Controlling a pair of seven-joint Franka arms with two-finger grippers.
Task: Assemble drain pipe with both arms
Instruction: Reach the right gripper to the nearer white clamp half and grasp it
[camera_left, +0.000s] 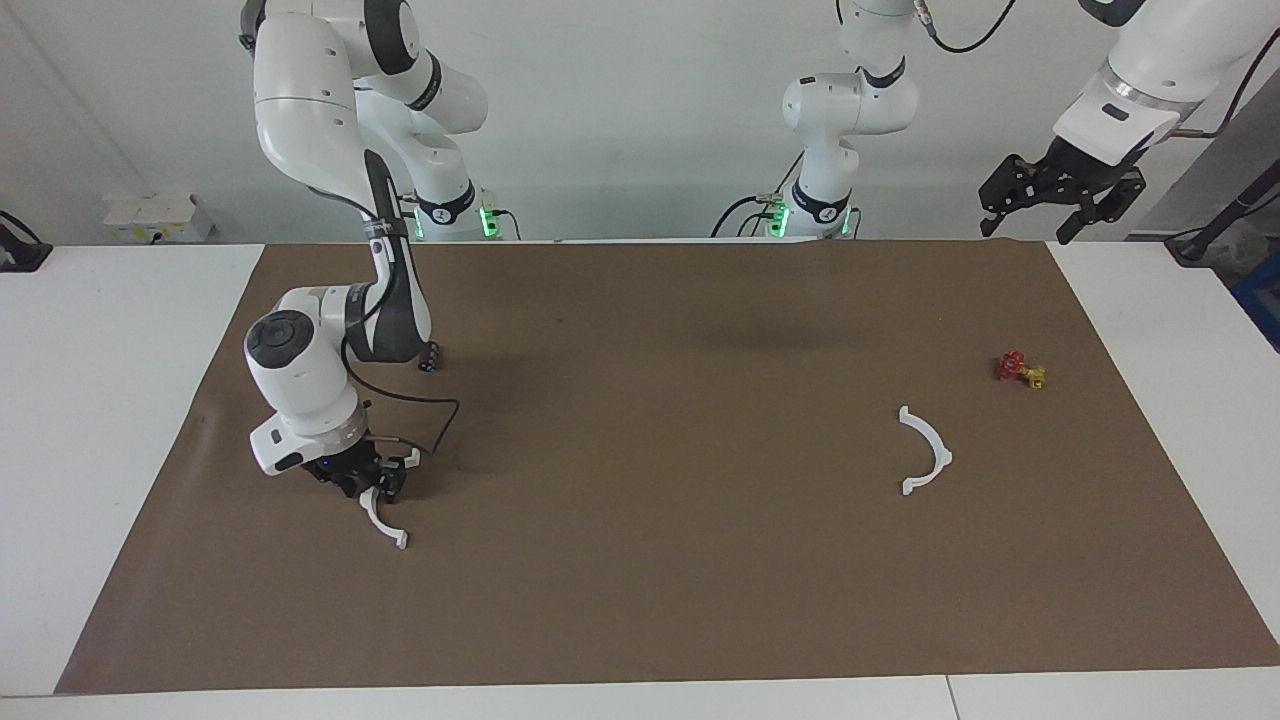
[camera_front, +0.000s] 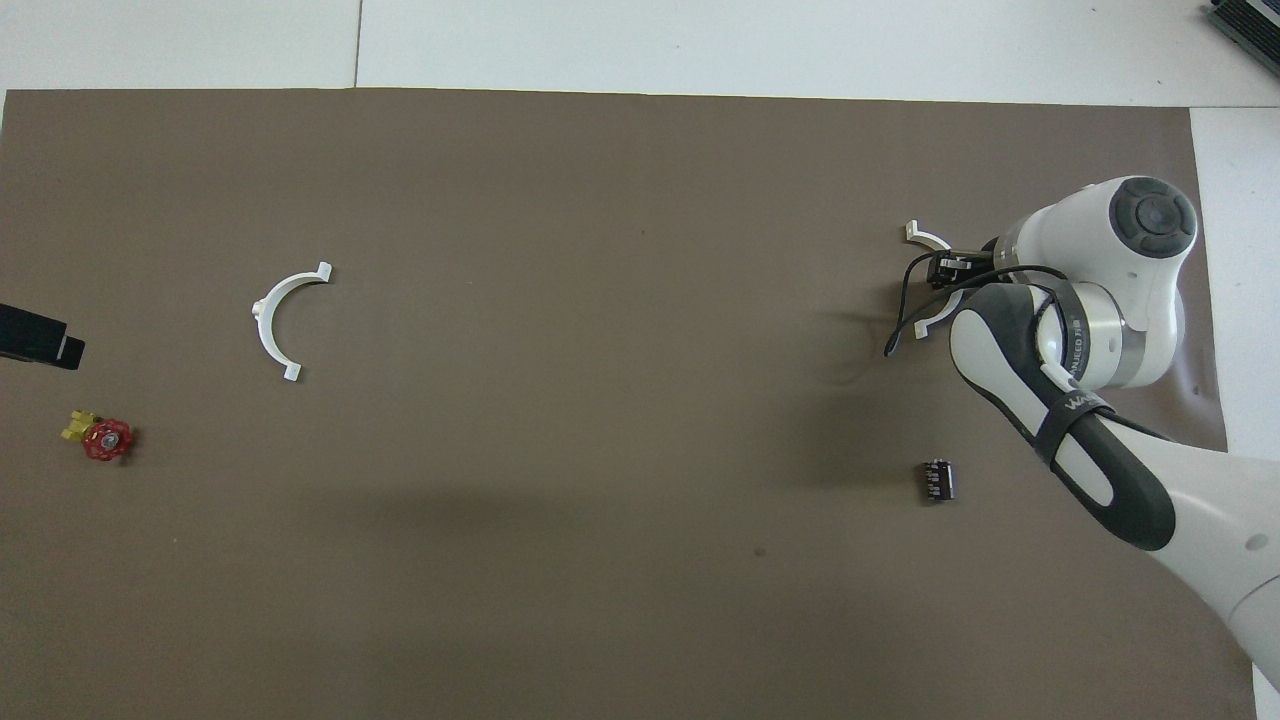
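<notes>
One white half-ring of the drain pipe (camera_left: 383, 522) lies on the brown mat (camera_left: 650, 420) toward the right arm's end of the table. My right gripper (camera_left: 368, 487) is down at the middle of this arc, and in the overhead view the right gripper (camera_front: 950, 270) covers it so that only the two tabbed ends of the half-ring (camera_front: 917, 233) show. The other half-ring (camera_left: 928, 452) lies alone toward the left arm's end, also seen as an arc (camera_front: 268, 320) from above. My left gripper (camera_left: 1025, 228) waits raised over the mat's corner, open and empty.
A small red-and-yellow valve (camera_left: 1020, 370) sits on the mat, nearer the robots than the free half-ring. A small dark part (camera_front: 937, 480) lies by the right arm's forearm. A black cable (camera_left: 430, 420) loops from the right wrist.
</notes>
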